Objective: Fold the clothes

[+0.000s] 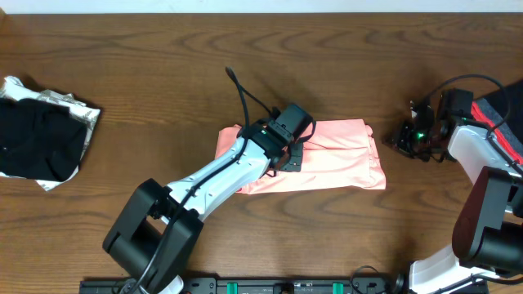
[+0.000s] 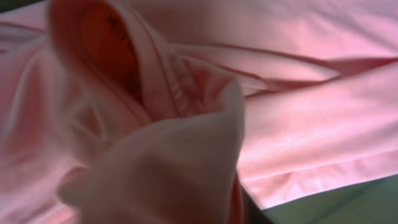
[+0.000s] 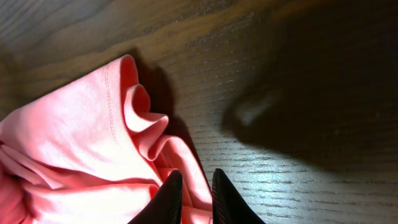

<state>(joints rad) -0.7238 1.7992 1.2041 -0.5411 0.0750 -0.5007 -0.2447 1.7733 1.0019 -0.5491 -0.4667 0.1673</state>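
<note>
Right gripper (image 3: 194, 179): jaws narrow, slim gap, pink hem right at the tips (gripped or not, can't tell). Left gripper (image 1: 292, 155): jaws lost in bunched pink fabric, state can't be told. T-shirt (image 1: 343, 155) lies at table (image 1: 163, 57) centre, with the left gripper on its middle and the right gripper at its 3 o'clock.

Dark wood-grain counter (image 1: 163, 49); at left edge, black cloth (image 1: 37, 139) heaped on crinkled silvery sheet (image 1: 82, 110).
</note>
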